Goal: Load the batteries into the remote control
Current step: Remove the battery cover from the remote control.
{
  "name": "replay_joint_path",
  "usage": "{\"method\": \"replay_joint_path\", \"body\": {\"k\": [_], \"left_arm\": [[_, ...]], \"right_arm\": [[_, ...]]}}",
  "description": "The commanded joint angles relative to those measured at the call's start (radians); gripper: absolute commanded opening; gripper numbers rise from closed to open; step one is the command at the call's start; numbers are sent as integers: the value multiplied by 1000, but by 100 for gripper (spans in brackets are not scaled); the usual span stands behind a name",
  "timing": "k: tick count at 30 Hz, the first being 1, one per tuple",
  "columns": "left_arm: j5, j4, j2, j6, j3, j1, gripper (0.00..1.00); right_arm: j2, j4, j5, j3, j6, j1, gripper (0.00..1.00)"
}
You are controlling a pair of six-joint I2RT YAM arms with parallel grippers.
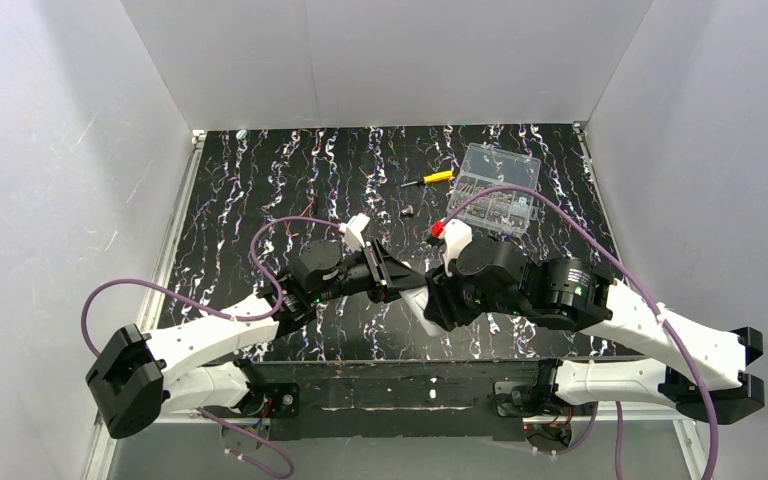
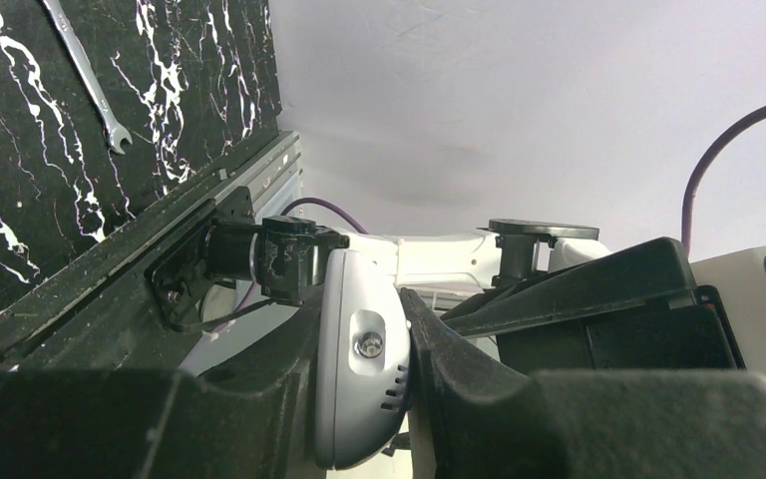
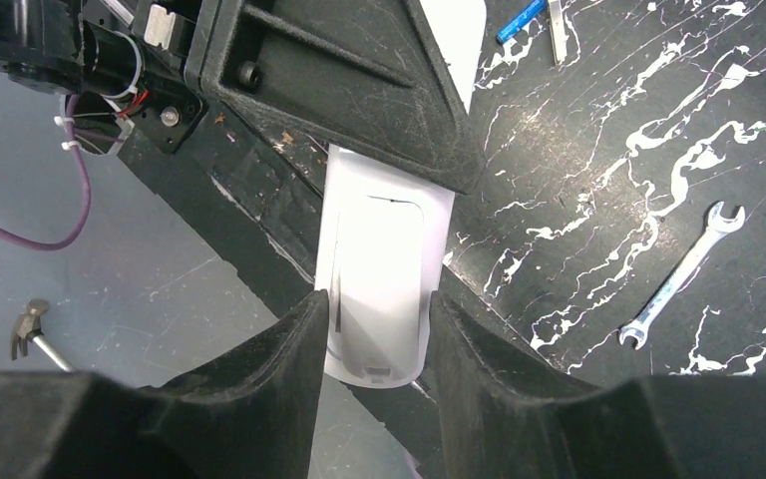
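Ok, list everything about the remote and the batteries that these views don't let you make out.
1. Remote control button face: no view shows it. In the top view the left gripper and right gripper cover most of it.
2. Battery bay contents: in the right wrist view, glare whitens the back.
3. Batteries: only one shows, cut by the top edge of the right wrist view.
4. Clear box contents: too small in the top view.

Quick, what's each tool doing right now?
Left tool: closed on the remote control.
Right tool: closed on the remote control's other end.
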Motion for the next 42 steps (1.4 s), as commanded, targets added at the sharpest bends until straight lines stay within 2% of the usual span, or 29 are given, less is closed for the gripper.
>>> {"method": "replay_joint_path", "body": {"k": [1,24,42], "left_arm": [[25,85,-25,-2,9,-3,0],[23,86,-18,-4,12,-3,0],[17,78,-17,-4,4,-3,0]], "right_arm": [[-5,2,1,-5,-17,4,48],[-17,-19,4,5,-17,4,37],[-58,-3,1,57,-3,3,34]]}}
